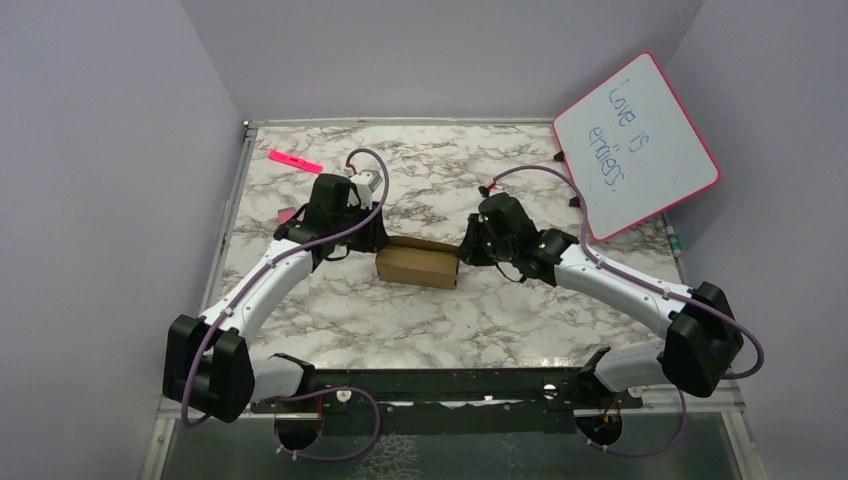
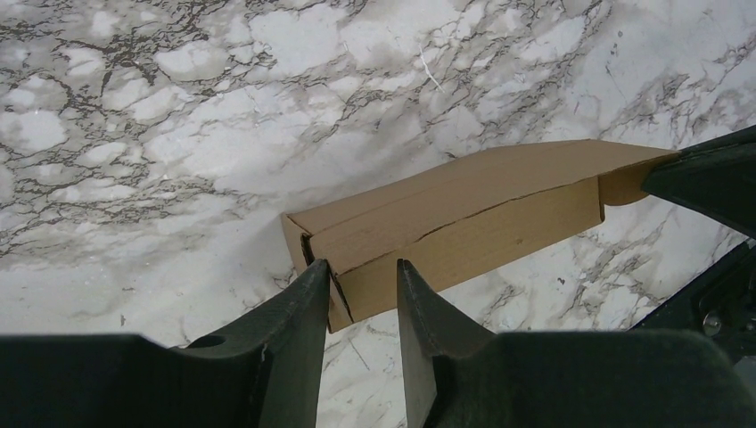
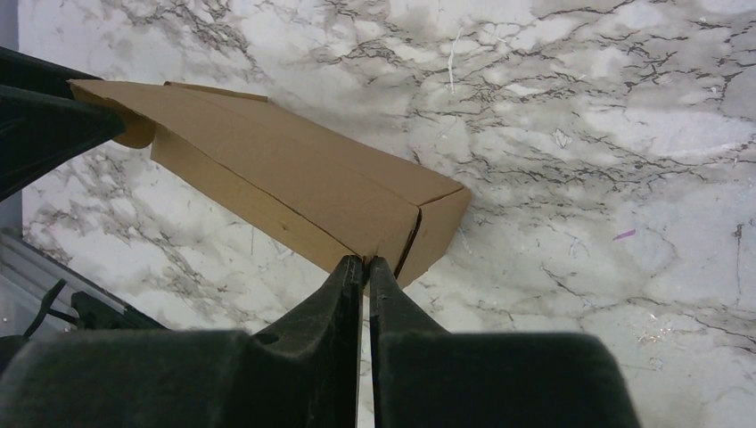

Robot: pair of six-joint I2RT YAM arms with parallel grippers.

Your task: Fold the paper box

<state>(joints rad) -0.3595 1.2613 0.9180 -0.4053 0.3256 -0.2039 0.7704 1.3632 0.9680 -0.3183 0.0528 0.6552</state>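
Observation:
The paper box (image 1: 418, 263) is a small brown cardboard box lying on the marble table between my two grippers. My left gripper (image 1: 370, 243) is at its left end. In the left wrist view the jaws (image 2: 359, 272) stand a little apart, with the box's (image 2: 464, 218) near end corner between the tips and the left finger against the end flap. My right gripper (image 1: 467, 248) is at the right end. In the right wrist view its fingers (image 3: 365, 265) are pressed together, tips against the end edge of the box (image 3: 294, 183). A rounded end flap (image 3: 135, 132) sticks out at the far end.
A pink-framed whiteboard (image 1: 635, 145) leans at the back right. A pink marker (image 1: 295, 160) lies at the back left, and a small pink item (image 1: 287, 215) lies beside the left arm. Grey walls close in the table on three sides.

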